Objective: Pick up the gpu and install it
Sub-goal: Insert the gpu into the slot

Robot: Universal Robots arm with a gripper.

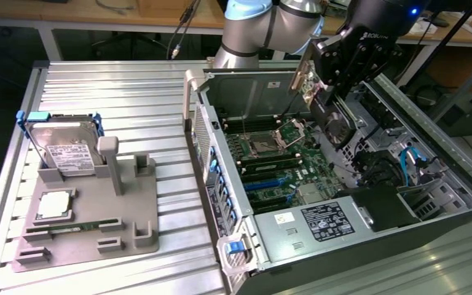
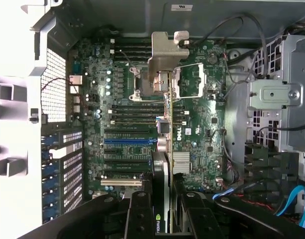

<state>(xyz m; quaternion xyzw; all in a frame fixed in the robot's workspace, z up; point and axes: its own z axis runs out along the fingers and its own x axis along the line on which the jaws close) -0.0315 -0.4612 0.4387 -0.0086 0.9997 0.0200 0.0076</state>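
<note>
The gpu (image 1: 332, 123) hangs on edge over the open computer case (image 1: 432, 184), its round black fan facing the exterior view's left and front and its silver bracket (image 1: 303, 80) at the far end. My gripper (image 1: 334, 86) is shut on the card's upper edge. In the wrist view the gpu (image 2: 165, 144) appears edge-on between my black fingers (image 2: 138, 214), with the bracket (image 2: 167, 55) over the processor socket area. My gripper (image 2: 164, 211) holds it above the green motherboard (image 2: 122, 124), clear of the expansion slots (image 2: 127, 142).
On the exterior view's left, a grey fixture (image 1: 129, 209) carries a hard drive in a blue frame (image 1: 64, 147), a processor (image 1: 56, 206) and a RAM stick (image 1: 72, 224). Inside the case are a power supply (image 1: 326, 221), drive cages (image 2: 279, 99) and blue cables (image 2: 296, 199).
</note>
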